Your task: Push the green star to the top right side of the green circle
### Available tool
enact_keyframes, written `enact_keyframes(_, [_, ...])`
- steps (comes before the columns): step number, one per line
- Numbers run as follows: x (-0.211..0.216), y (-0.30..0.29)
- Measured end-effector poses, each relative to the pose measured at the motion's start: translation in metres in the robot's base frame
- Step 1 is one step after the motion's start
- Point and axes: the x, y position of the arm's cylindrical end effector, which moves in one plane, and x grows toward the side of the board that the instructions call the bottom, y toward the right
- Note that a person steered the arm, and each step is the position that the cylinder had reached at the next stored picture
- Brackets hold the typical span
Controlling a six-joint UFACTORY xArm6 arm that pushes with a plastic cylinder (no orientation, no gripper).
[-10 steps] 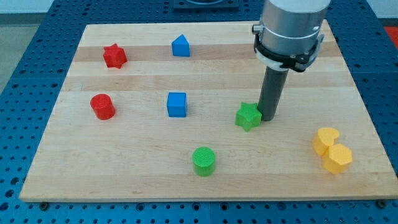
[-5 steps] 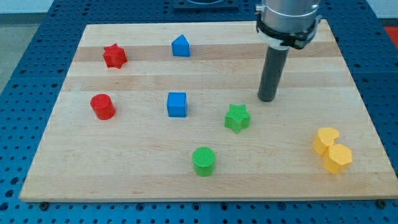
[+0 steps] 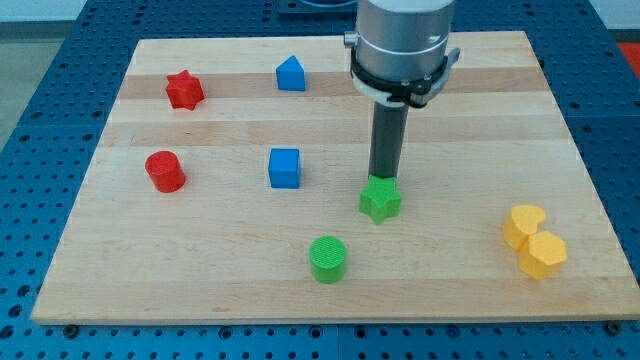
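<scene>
The green star (image 3: 380,200) lies on the wooden board, up and to the right of the green circle (image 3: 328,259), with a gap between them. My tip (image 3: 383,181) stands right at the star's top edge, touching or almost touching it. The rod rises straight up from there to the grey arm body at the view's top.
A blue cube (image 3: 284,167) sits left of the star. A blue triangular block (image 3: 290,74) and a red star (image 3: 185,90) are near the top. A red cylinder (image 3: 165,171) is at the left. Two yellow blocks (image 3: 533,241) lie at the lower right.
The green star was pushed down-left towards the circle. My tip pulled away up-right, then moved left and now stands at the star's top edge.
</scene>
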Motion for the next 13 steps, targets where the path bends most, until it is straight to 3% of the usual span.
enact_keyframes(2, [0.043, -0.015])
enact_keyframes(4, [0.039, 0.019])
enact_keyframes(5, [0.079, 0.026])
enact_keyframes(10, [0.083, 0.0])
enact_keyframes(12, [0.078, 0.02])
enact_keyframes(13, [0.026, 0.036])
